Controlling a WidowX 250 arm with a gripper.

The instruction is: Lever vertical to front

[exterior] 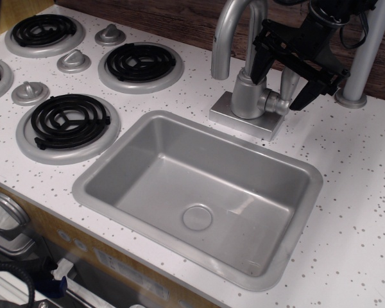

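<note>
The lever (pixel 289 82) is a short silver-grey rod standing nearly upright on a round side stub (pixel 277 102) at the right of the faucet body (pixel 246 96). My black gripper (pixel 283 78) comes down from the top right and straddles the lever. One finger (pixel 260 63) is on its left near the faucet column and the other finger (pixel 308 93) is on its right. The jaws stand apart with small gaps to the rod, so the gripper is open around it. The lever's top is partly hidden by the gripper.
The curved faucet spout (pixel 226 38) rises just left of the gripper. A thick grey pole (pixel 364 58) stands at the right rear. The grey sink basin (pixel 199 186) lies in front of the faucet. Black coil burners (pixel 69 119) and knobs (pixel 73 61) fill the left counter.
</note>
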